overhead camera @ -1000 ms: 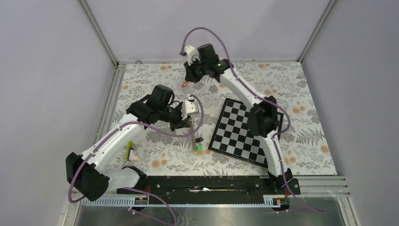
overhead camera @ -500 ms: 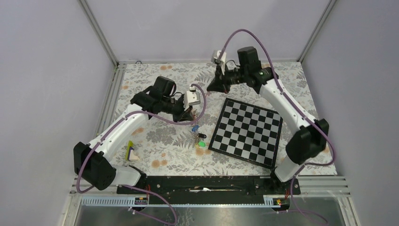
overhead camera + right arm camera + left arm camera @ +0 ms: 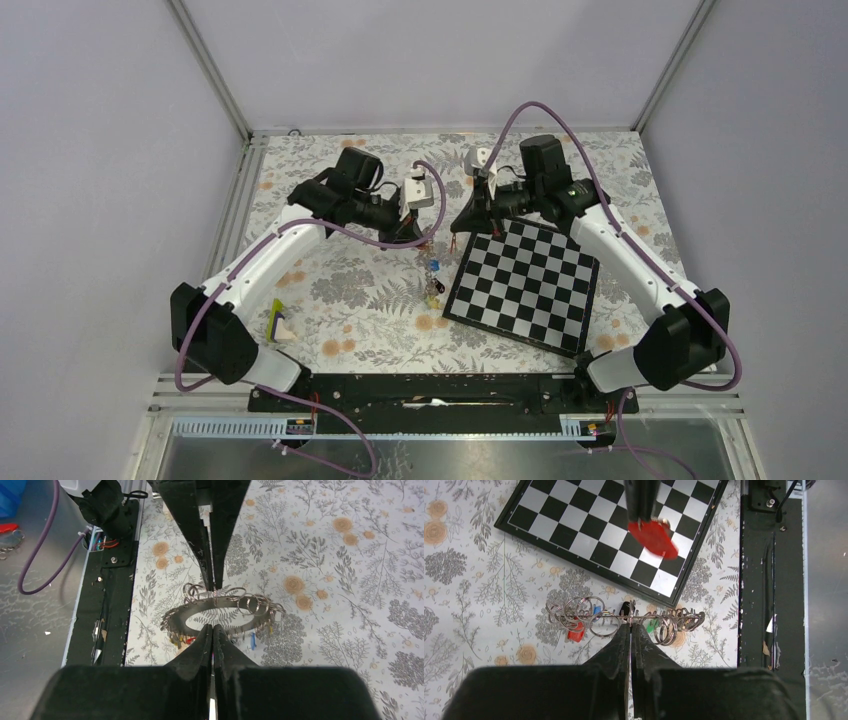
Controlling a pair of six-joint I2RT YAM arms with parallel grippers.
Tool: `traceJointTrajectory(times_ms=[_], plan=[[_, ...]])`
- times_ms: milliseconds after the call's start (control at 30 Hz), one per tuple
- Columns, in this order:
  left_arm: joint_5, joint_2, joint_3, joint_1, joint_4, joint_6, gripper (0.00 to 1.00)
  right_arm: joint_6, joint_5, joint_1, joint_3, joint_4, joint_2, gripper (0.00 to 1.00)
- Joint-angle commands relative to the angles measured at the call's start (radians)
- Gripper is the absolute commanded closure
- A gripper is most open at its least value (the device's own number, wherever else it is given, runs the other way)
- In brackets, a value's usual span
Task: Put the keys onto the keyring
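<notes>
Now both arms bend inward over the bench (image 3: 340,300), facing each other. The left gripper (image 3: 630,626) clamps the keyring (image 3: 589,615) aloft; the right gripper (image 3: 642,524) pinches a red key (image 3: 655,539), swung closer than before.

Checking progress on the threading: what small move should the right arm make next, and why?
Probably ease the right gripper, shut on the red key, closer to the keyring. The left gripper is shut on that ring and presents it lifted, while the red key hangs apart from it with a clear gap between them.
</notes>
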Motion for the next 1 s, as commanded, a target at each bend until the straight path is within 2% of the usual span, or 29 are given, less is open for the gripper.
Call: traceJointTrajectory(times_ms=[0,167,267,500,967], plan=[[0.12,0.023,0.073,0.004,0.049,0.011,1.0,0.05,-0.1,-0.002,-0.07,0.136,-0.056,1.0],[0.129,0.043,0.1,0.004,0.049,0.012,1.0,0.203,-0.123,-0.002,-0.175,0.316,-0.074,1.0],[0.129,0.053,0.105,0.004,0.11,-0.119,1.0,0.257,-0.124,-0.004,-0.213,0.369,-0.072,1.0],[0.219,0.004,-0.001,-0.001,0.285,-0.284,1.0,0.409,-0.16,-0.004,-0.251,0.533,-0.059,1.0],[0.232,-0.04,-0.064,-0.012,0.376,-0.386,1.0,0.44,-0.127,-0.036,-0.266,0.542,-0.062,1.0]])
